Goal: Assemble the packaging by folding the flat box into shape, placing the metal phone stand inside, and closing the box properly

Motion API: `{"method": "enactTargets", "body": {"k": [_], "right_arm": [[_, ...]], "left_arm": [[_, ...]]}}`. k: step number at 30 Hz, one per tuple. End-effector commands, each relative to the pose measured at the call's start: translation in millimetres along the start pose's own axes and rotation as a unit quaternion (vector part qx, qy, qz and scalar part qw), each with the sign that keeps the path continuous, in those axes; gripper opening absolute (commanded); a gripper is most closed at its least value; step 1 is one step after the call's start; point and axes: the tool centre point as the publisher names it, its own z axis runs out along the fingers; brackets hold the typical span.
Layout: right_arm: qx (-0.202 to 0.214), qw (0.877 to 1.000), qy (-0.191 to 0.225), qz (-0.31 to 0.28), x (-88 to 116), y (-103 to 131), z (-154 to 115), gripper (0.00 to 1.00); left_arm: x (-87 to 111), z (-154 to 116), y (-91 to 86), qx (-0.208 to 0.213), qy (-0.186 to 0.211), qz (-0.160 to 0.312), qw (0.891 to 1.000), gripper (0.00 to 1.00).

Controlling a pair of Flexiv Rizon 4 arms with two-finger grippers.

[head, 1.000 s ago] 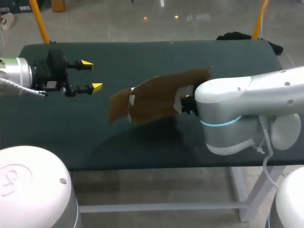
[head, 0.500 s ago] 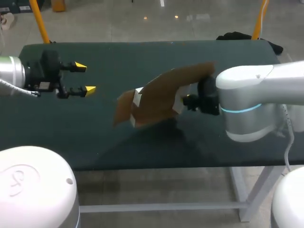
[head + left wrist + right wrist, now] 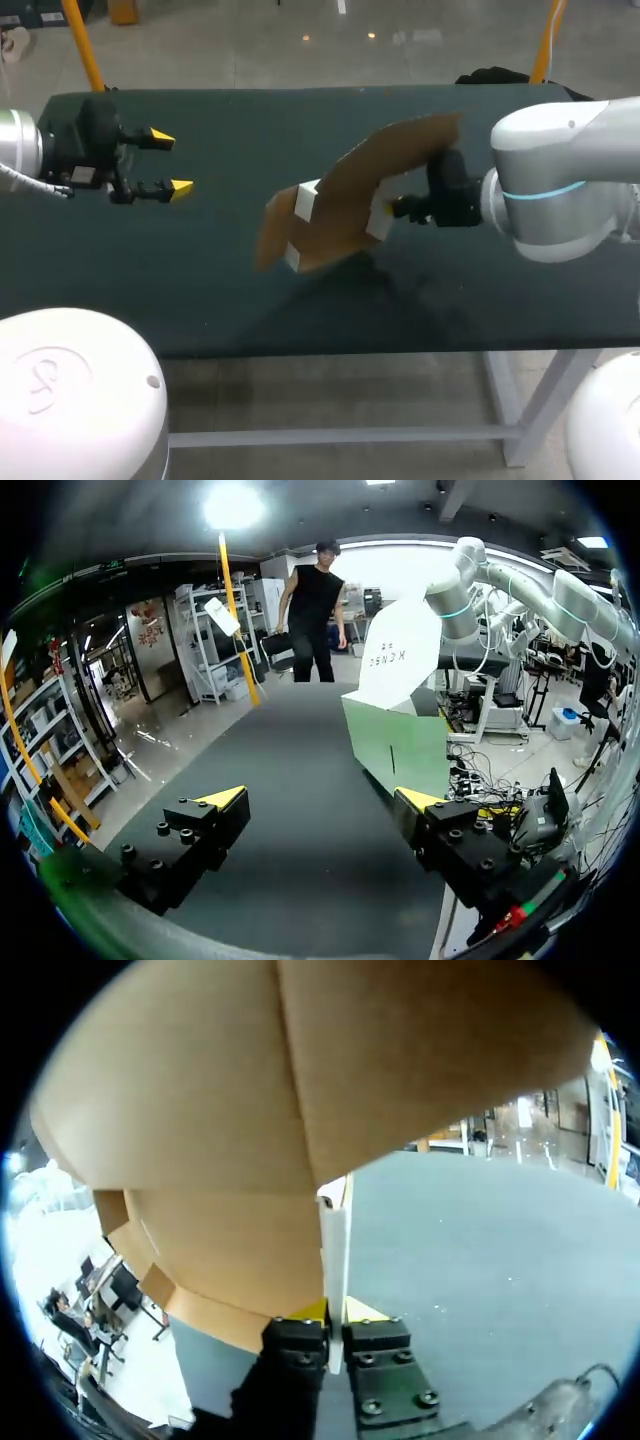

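Flat brown cardboard box only edge-pinched by right gripper, left gripper spread empty, so it might swing and slip out

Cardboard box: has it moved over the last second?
Yes. The cardboard box has shifted toward the right end of the table, carried in the right gripper.

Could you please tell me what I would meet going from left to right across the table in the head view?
left gripper → flat cardboard box → right arm
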Motion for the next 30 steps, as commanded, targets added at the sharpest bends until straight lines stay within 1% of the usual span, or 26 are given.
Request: {"method": "enactTargets", "body": {"k": [1, 4, 6, 7, 8, 9, 11, 12, 13, 15, 16, 18, 19, 21, 22, 24, 27, 30], "right_arm": [[0.028, 0.999, 0.029, 0.001, -2, 3, -4, 0.0], [0.028, 0.999, 0.029, 0.001, -2, 3, -4, 0.0], [0.041, 0.998, 0.05, 0.019, -4, 1, 4, 0.0], [0.043, 0.997, 0.061, 0.028, -4, 1, 4, 0.0], [0.053, 0.996, 0.06, 0.029, -4, 1, 5, 0.0], [0.06, 0.996, 0.059, 0.032, -4, 1, 5, 0.0], [0.085, 0.993, 0.062, 0.05, -10, 0, 5, 0.0], [0.1, 0.992, 0.05, 0.056, -12, -2, 6, 0.0], [0.105, 0.991, 0.052, 0.06, -14, -2, 5, 0.0], [0.13, 0.988, 0.042, 0.07, -18, -4, 4, 0.0], [0.153, 0.984, 0.042, 0.077, -21, -6, 4, 0.0], [0.17, 0.981, 0.034, 0.082, -23, -7, 3, 0.0], [0.183, 0.979, 0.032, 0.084, -24, -8, 3, 0.0], [0.195, 0.976, 0.032, 0.087, -25, -10, 2, 0.0], [0.209, 0.973, 0.028, 0.089, -26, -12, 2, 0.0], [0.222, 0.97, 0.028, 0.095, -26, -14, 2, 0.0], [0.244, 0.964, 0.019, 0.102, -26, -17, 0, 0.0], [0.268, 0.957, 0.002, 0.112, -27, -19, -4, 0.0]], "left_arm": [[0.0, -1, -0.4, -0.001, 0.002, 0.0, 1.0, 1.0], [0.0, -1, -0.4, -0.001, 0.002, 0.0, 1.0, 1.0], [0.0, -1, -0.4, -0.001, 0.002, 0.0, 1.0, 1.0], [-1.6, 0, -1.5, -0.005, -0.002, 0.017, 1.0, 1.0], [-2.6, 0, -2.4, -0.003, 0.002, 0.033, 0.999, 1.0], [-3.1, 0, -2.6, 0.001, 0.01, 0.039, 0.999, 1.0], [-4.1, 1, -1.6, -0.014, 0.02, 0.058, 0.998, 1.0], [-4.2, 2, -0.7, -0.015, 0.034, 0.07, 0.997, 1.0], [-4.2, 1, 0.1, -0.018, 0.035, 0.076, 0.996, 1.0], [-2.7, 1, 1.5, -0.034, 0.044, 0.091, 0.994, 1.0], [-1.5, 1, 2.6, -0.041, 0.059, 0.099, 0.992, 1.0], [-0.6, 2, 5.9, -0.06, 0.066, 0.108, 0.99, 1.0], [-0.4, 2, 7.1, -0.066, 0.07, 0.109, 0.989, 1.0], [1.2, 3, 9.3, -0.072, 0.078, 0.109, 0.988, 1.0], [3.5, 5, 10.8, -0.081, 0.084, 0.111, 0.987, 1.0], [7.2, 7, 12.2, -0.083, 0.097, 0.11, 0.986, 1.0], [13.9, 12, 14.3, -0.092, 0.112, 0.116, 0.983, 1.0], [18.1, 14, 17.0, -0.097, 0.117, 0.12, 0.981, 1.0]]}}
